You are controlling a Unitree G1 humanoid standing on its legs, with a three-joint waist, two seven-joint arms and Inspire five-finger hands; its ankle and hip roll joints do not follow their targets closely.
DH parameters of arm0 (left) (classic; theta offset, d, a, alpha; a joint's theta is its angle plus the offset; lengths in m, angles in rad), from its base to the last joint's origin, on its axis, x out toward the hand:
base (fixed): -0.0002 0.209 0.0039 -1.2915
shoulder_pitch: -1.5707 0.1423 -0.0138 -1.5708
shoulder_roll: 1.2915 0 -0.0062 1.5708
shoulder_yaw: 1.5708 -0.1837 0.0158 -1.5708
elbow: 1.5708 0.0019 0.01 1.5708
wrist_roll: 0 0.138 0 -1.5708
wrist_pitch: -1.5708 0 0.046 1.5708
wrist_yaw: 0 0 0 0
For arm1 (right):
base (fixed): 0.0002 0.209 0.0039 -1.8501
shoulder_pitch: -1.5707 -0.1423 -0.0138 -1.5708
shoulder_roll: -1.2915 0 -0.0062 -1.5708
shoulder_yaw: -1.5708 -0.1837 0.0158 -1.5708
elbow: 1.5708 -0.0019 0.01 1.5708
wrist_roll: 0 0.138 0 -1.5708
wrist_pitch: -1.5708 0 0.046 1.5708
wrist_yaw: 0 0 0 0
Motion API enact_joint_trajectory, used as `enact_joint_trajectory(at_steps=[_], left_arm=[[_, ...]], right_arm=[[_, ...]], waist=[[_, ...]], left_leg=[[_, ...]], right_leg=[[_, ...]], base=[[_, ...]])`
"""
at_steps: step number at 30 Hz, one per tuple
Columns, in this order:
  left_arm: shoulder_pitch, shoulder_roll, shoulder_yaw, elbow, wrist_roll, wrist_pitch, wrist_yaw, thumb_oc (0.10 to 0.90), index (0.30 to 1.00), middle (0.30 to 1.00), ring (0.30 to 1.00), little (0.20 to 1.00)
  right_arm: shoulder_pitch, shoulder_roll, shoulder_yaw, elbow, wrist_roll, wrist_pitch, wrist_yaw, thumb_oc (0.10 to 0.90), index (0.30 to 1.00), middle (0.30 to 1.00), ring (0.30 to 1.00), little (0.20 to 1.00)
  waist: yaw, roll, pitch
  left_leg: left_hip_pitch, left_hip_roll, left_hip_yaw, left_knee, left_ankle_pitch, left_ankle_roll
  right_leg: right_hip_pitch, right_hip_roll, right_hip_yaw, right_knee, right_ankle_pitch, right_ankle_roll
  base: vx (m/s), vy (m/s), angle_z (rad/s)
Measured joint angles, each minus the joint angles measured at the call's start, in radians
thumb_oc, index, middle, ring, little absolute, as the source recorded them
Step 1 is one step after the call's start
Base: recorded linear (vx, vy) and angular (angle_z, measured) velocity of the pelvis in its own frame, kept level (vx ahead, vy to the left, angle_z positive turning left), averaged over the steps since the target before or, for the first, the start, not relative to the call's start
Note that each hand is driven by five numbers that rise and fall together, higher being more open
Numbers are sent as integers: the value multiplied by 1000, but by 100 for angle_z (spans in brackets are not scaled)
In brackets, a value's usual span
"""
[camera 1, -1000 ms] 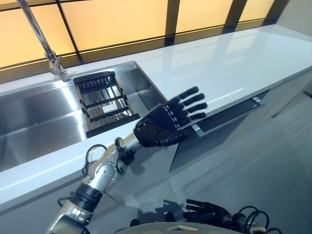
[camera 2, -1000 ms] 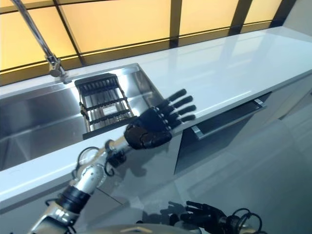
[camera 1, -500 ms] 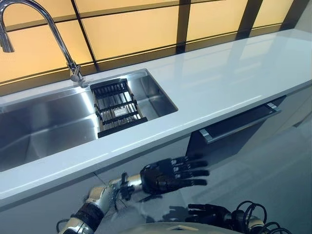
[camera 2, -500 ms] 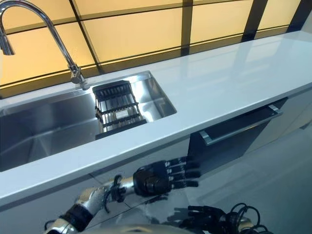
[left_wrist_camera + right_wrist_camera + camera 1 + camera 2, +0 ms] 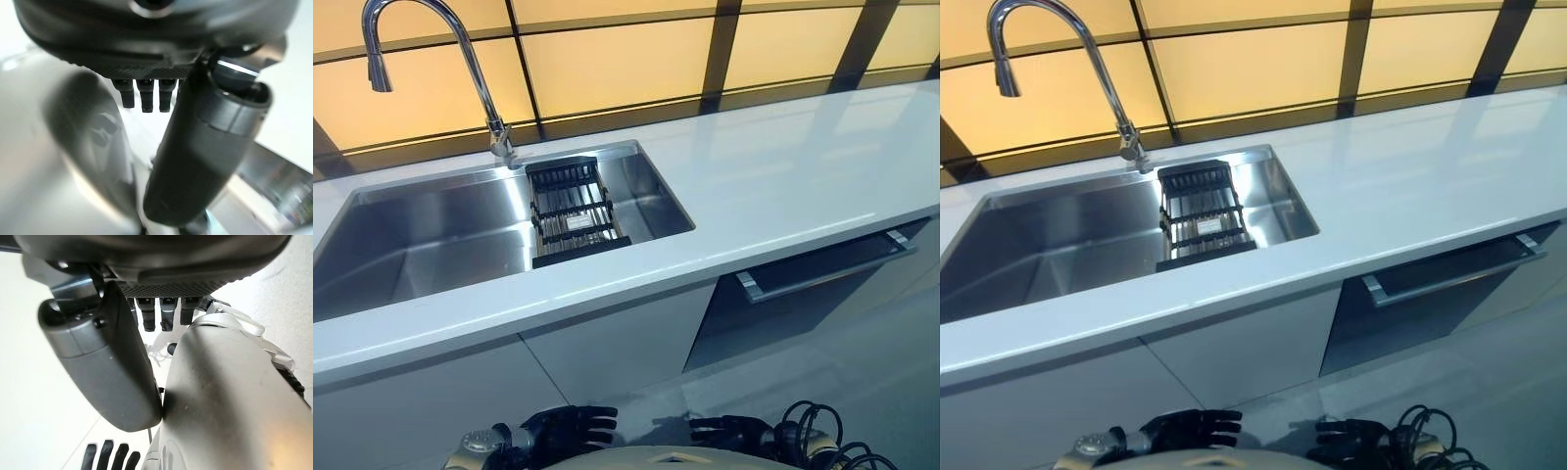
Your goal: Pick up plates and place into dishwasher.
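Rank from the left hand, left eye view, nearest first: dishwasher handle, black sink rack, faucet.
From the left hand, low at the view's bottom edge:
1. dishwasher handle, to the right on the cabinet front, though the rack is not much farther.
2. black sink rack, in the sink's right end.
3. faucet, behind the sink, by the window.

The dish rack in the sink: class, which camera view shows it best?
The left eye view: the dish rack sits near its middle, whole, in the sink's right half. The right eye view shows it much the same; the wrist views look along the hands instead.
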Motion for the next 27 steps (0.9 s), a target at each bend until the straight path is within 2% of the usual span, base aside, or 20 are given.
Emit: enact_joint_trajectory(at_steps=[1, 5, 10, 13, 15, 16, 17, 19, 20, 24, 27], left_arm=[[0, -13, 10, 33, 0, -18, 49, 800, 900, 900, 900, 900], [2, -69, 73, 144, 43, -17, 304, 800, 900, 900, 900, 900], [0, -104, 142, 211, 60, -9, 465, 800, 900, 900, 900, 900], [-2, -121, 181, 231, 96, 25, 581, 800, 900, 900, 900, 900], [-10, -134, 203, 247, 113, 97, 674, 800, 900, 900, 900, 900], [-10, -134, 203, 247, 113, 97, 674, 800, 900, 900, 900, 900], [-19, -137, 211, 249, 116, 146, 725, 800, 900, 900, 900, 900], [-19, -138, 218, 248, 117, 159, 740, 800, 900, 900, 900, 900], [-18, -140, 228, 246, 115, 189, 751, 800, 900, 900, 900, 900], [-19, -137, 246, 249, 114, 267, 747, 800, 900, 900, 900, 900], [-14, -137, 246, 248, 113, 274, 743, 800, 900, 900, 900, 900]], right_arm=[[-2, 10, 0, 12, 0, -2, -8, 800, 900, 900, 900, 900], [14, 61, 2, 33, 6, -15, -97, 800, 900, 900, 900, 900], [41, 96, 0, 41, 73, -28, -220, 800, 900, 900, 900, 900], [68, 118, -15, 39, 132, -49, -292, 800, 900, 900, 900, 900], [88, 115, -17, 23, 148, -80, -335, 800, 900, 900, 900, 900], [88, 115, -17, 23, 148, -80, -335, 800, 900, 900, 900, 900], [96, 115, -17, 21, 145, -95, -369, 800, 900, 900, 900, 900], [99, 114, -16, 21, 144, -96, -377, 800, 900, 900, 900, 900], [104, 119, -12, 11, 119, -98, -380, 800, 900, 900, 900, 900], [95, 107, 4, -8, 65, -103, -375, 800, 900, 900, 900, 900], [93, 103, 4, -10, 62, -99, -373, 800, 900, 900, 900, 900]], waist=[[1, -5, -6], [4, -27, -44], [6, -27, -49], [0, -20, -47], [-3, -16, -46], [-3, -16, -46], [-5, -12, -44], [-4, -12, -44], [-3, -9, -42], [1, -5, -41], [3, -7, -34]], left_leg=[[-1, 1, -2, 0, 0, 0], [-18, 3, -24, 0, 0, 0], [-28, 0, -43, 0, 3, -5], [-29, -1, -45, 0, 3, -5], [-30, -1, -43, 0, 3, -5], [-30, -1, -43, 0, 3, -5], [-31, 0, -43, 0, 3, -5], [-31, 1, -43, 0, 3, -5], [-34, 2, -39, 0, 3, -5], [-35, 2, -39, 0, 2, -5], [-35, 0, -40, 0, 3, -5]], right_leg=[[0, 1, -2, 0, -1, -2], [-7, 2, -30, 0, -11, -11], [-8, 0, -50, 0, -12, -10], [-8, -2, -52, 0, -14, -9], [-8, -1, -51, 0, -15, -9], [-8, -1, -51, 0, -15, -9], [-9, 0, -51, 0, -15, -9], [-9, 0, -51, 0, -17, -8], [-12, 1, -51, 0, -19, -7], [-11, 0, -56, 0, -23, -5], [-11, -2, -57, 0, -24, -3]], base=[[5, 18, 9], [0, 22, 19], [6, 20, 12], [20, 52, 3], [21, 41, -1], [0, 0, 0], [0, 0, 0], [8, 21, 1], [22, 48, 2], [28, 24, 3], [0, 0, 0]])
